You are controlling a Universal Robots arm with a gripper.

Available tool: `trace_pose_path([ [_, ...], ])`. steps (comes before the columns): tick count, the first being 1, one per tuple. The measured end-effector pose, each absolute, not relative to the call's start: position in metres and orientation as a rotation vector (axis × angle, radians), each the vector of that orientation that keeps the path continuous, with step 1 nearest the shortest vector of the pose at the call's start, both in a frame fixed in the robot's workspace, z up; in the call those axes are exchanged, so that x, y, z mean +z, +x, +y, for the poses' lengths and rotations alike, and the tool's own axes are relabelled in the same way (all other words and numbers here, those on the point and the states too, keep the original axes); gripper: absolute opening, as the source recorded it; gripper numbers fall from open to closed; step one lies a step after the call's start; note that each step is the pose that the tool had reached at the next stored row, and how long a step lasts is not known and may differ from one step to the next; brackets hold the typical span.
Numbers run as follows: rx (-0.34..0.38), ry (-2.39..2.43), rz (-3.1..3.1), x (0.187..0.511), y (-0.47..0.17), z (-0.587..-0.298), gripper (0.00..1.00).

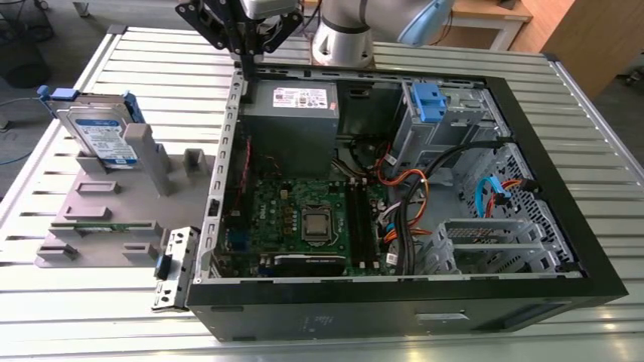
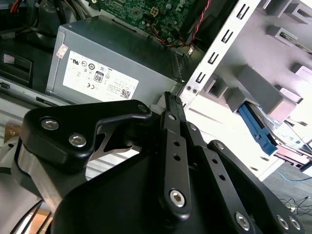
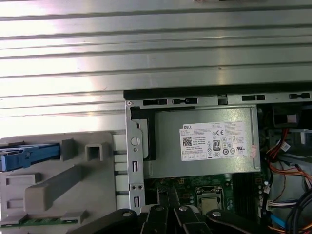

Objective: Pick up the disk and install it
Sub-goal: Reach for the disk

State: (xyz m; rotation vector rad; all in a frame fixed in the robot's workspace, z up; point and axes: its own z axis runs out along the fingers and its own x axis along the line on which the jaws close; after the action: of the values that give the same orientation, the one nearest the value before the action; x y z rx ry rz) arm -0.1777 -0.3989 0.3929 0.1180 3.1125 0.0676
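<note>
The disk point(image 1: 101, 139), silver with a white-and-blue label and a blue plastic carrier, stands on edge in a grey fixture point(image 1: 111, 207) at the exterior view's left, outside the computer case. Its blue carrier edge also shows in the first wrist view point(image 3: 27, 155) and the second wrist view point(image 2: 258, 129). My gripper point(image 1: 243, 51) hangs above the case's far left corner, well apart from the disk, its black fingers drawn together with nothing between them point(image 2: 173, 100).
The open black computer case point(image 1: 403, 298) takes up the middle of the slatted metal table point(image 1: 81, 317). Inside are a grey power-supply box point(image 1: 292, 113), a green motherboard point(image 1: 302, 219), cables and a blue-latched drive bay point(image 1: 427, 102). The arm's base point(image 1: 342, 41) stands behind the case.
</note>
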Motion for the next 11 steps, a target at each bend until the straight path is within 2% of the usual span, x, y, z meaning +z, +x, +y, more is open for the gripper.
trace_pose_path([
  [11,0.068,0.118,3.113,0.3928,-0.1815,-0.3989,0.11],
])
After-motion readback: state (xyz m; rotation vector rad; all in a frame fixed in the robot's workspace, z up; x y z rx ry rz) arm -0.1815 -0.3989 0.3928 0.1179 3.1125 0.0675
